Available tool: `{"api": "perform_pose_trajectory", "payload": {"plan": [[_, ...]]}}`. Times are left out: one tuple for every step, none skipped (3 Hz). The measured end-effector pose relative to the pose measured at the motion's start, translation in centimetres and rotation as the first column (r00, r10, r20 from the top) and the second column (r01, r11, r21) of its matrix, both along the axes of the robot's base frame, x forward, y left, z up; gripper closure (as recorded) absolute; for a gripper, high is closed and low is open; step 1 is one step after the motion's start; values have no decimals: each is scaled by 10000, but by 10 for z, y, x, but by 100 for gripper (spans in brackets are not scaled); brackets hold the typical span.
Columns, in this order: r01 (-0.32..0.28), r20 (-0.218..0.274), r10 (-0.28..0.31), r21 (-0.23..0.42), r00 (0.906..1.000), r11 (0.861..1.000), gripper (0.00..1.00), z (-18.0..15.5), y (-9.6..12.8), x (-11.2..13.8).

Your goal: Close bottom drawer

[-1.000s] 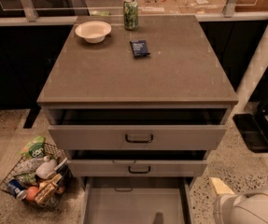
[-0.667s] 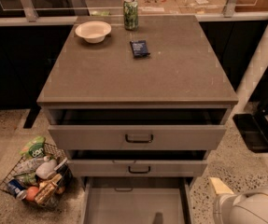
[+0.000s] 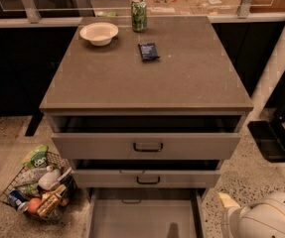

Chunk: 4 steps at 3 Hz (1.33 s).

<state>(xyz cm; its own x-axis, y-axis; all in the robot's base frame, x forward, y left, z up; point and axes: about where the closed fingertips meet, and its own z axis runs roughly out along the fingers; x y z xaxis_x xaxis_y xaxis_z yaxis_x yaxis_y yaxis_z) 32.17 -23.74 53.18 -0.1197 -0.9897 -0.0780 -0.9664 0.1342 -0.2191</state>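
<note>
The bottom drawer [image 3: 144,218] is the lowest of three taupe-grey drawers and is pulled far out. Its plain grey inside shows at the bottom edge of the camera view, and its front and handle are cut off below the frame. The middle drawer [image 3: 147,178] and the taller top drawer [image 3: 147,146] above it each stand a little open, with dark bar handles. My gripper is partly in view. A white rounded part of my arm [image 3: 263,219] and a tan gripper finger show at the bottom right, beside the bottom drawer's right wall.
On the cabinet top [image 3: 147,78] stand a white bowl [image 3: 99,32], a green can [image 3: 139,14] and a dark blue packet [image 3: 148,51]. A wire basket [image 3: 37,187] of groceries sits on the floor at the left. A black flat object [image 3: 268,140] lies at the right.
</note>
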Motion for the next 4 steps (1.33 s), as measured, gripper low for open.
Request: {"api": "perform_pose_trajectory", "payload": {"plan": [[354,-493,-358,-80,9981,9993,0,-43,-21,-15],[644,-760,-655,-169,9949,9978,0,-76,-36,-35],[434,-909,-451,-198,9948,9989,0,-110,-36,-53],[-343,-1047,336,-43,9939,9994,0,-145,-20,-59]]}}
